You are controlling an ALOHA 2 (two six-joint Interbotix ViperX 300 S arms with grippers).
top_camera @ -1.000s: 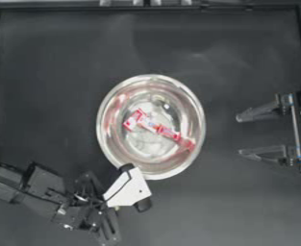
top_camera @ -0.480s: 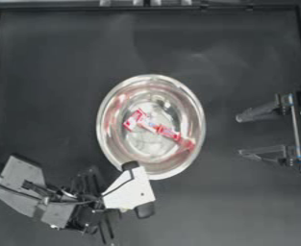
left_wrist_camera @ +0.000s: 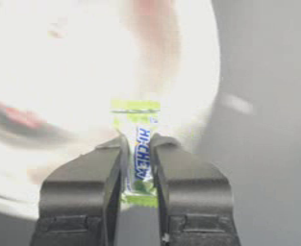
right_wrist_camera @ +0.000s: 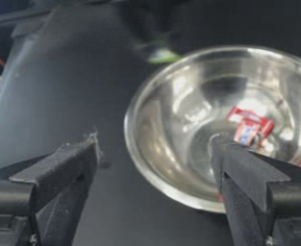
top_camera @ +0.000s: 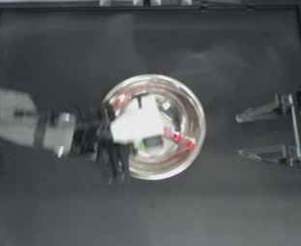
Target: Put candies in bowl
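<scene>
Item: yellow-green candy (left_wrist_camera: 138, 153), carried over bowl (top_camera: 194, 103).
Left hand (left_wrist_camera: 138, 144) pinches the wrapper endwise above the bowl's near rim, apparently positioned for release; red candies (right_wrist_camera: 247, 126) lie inside. Right hand (top_camera: 241, 134) spread, parked at the table (top_camera: 62, 48) edge.

Shiny steel bowl (right_wrist_camera: 178, 125), matt dark table (top_camera: 62, 202)

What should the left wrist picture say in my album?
Left gripper pinching a yellow-green candy above the shiny bowl.
</scene>
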